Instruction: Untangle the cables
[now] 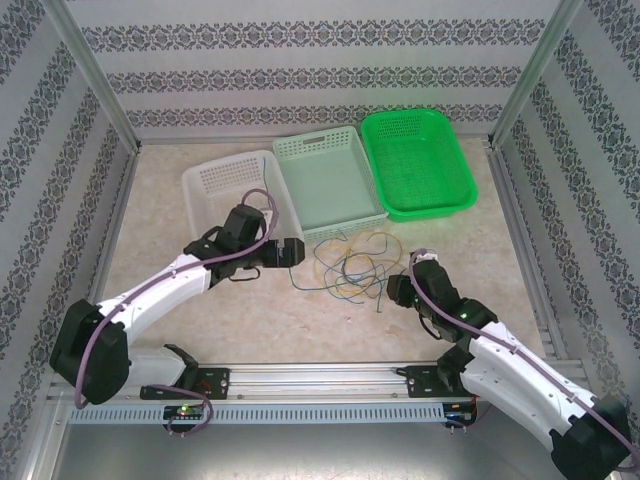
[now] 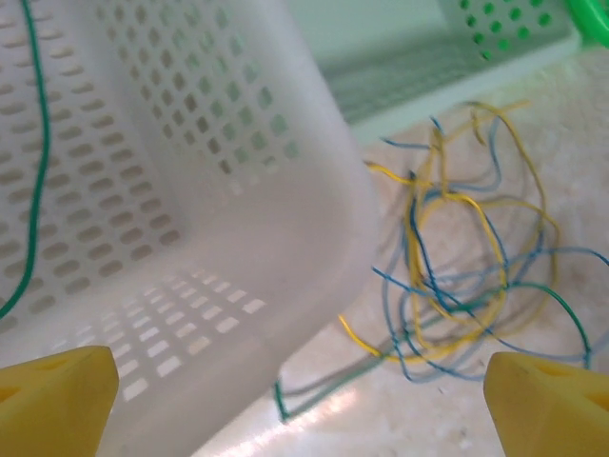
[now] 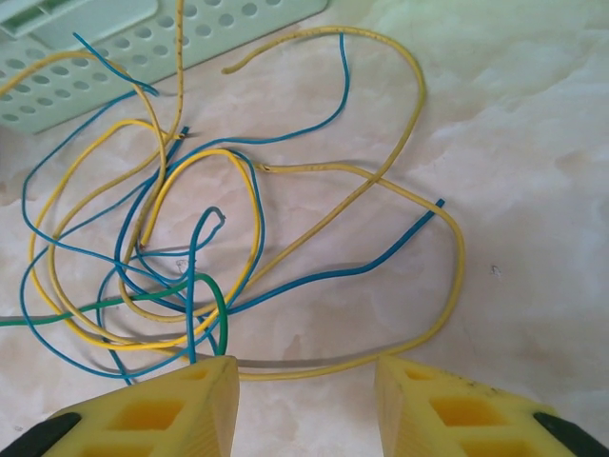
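Cables: thin, smooth, flexible wires in yellow, blue and dark green (image 1: 350,265), lying in loose overlapping loops with cut ends sticking out of the tangle (image 3: 193,286).
Table: flat surface with a mottled beige, stone-like pattern (image 1: 480,260).
Baskets: three rectangular plastic baskets with perforated walls and rounded corners stand side by side. One is white (image 1: 215,185), one pale mint green (image 1: 320,145) and one bright green (image 1: 440,210).
Cable position: on the table, just in front of the pale mint basket and right of the white basket's near corner (image 2: 314,190).
Left gripper: black body with yellow wedge-shaped fingertips (image 1: 298,252). The jaws are spread wide, with nothing between them (image 2: 300,395).
Right gripper: yellow blocky fingers with hollow cells (image 1: 397,290). The jaws are parted, with a clear gap and nothing clamped in it (image 3: 309,381).
Cables and left gripper: the tangle (image 2: 447,276) lies ahead of the tips and to the right. One green strand ends nearer, on the table by the white basket's corner.
Cables and right gripper: the tangle's near edge reaches the fingertips. A yellow loop runs across the gap just ahead of them.
Hidden or cut off: a green and a blue strand pass out of sight behind the tip of the finger on the left of the right wrist view, and whether they touch it cannot be told. A separate green strand runs down the white basket's wall at the left edge of the left wrist view, both ends cut off. In the overhead view individual crossings are too fine to follow.
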